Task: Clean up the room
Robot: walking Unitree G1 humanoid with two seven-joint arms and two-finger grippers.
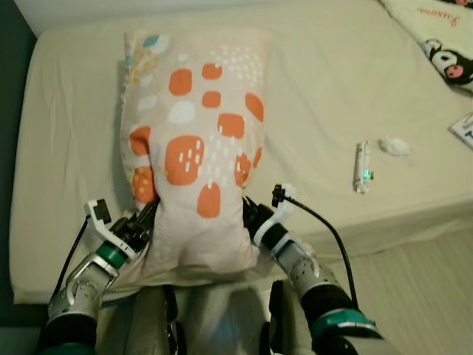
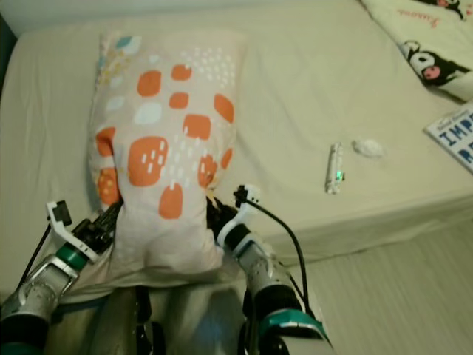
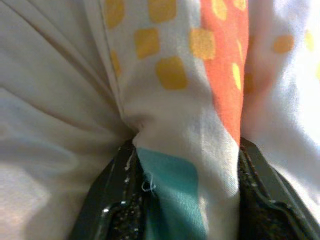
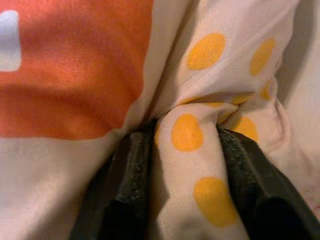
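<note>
A cream pillow (image 1: pixel 196 148) with orange and pale blue patches lies lengthwise on the bed (image 1: pixel 332 96), its near end at the mattress edge. My left gripper (image 1: pixel 142 218) is shut on the pillow's near left corner; in the left wrist view the black fingers (image 3: pixel 107 205) pinch bunched fabric (image 3: pixel 185 165) with a teal patch. My right gripper (image 1: pixel 250 216) is shut on the near right corner, and in the right wrist view its fingers (image 4: pixel 127 185) squeeze a fold with yellow dots (image 4: pixel 187 135).
A small white stick-shaped device (image 1: pixel 362 167) with a green light and a crumpled white tissue (image 1: pixel 395 146) lie on the bed to the right. A cartoon-print blanket (image 1: pixel 443 44) and a book (image 2: pixel 454 137) sit at the far right. Pale wood floor (image 1: pixel 414 296) runs beside the bed.
</note>
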